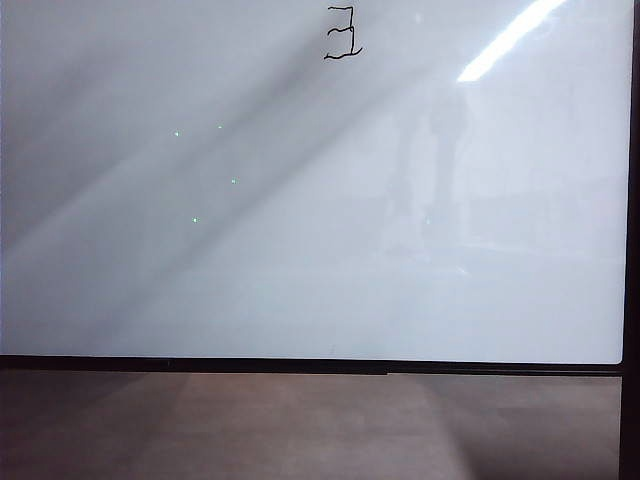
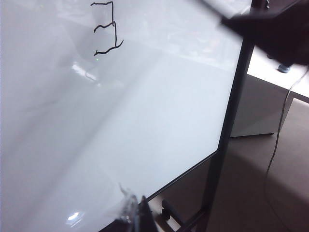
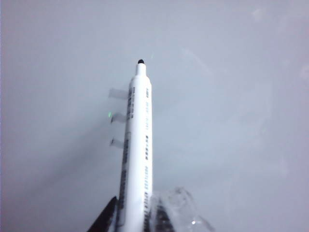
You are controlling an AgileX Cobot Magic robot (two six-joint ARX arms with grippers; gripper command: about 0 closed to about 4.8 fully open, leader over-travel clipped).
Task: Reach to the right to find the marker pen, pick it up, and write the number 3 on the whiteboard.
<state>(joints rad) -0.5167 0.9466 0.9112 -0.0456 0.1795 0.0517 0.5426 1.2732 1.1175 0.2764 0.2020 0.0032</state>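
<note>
Right gripper (image 3: 137, 223) cut off at frame edge, clamped on the marker pen (image 3: 137, 145), dark tip off the glossy whiteboard (image 1: 300, 250). Left gripper (image 2: 137, 215) only a sliver at board's corner; opening impossible to tell. Wobbly thin black number 3 (image 1: 342, 33) near board's top edge.

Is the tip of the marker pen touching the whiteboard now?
Cannot tell. In the right wrist view the right hand holds the marker pen pointing at the whiteboard, but no contact or gap shows plainly.
</note>
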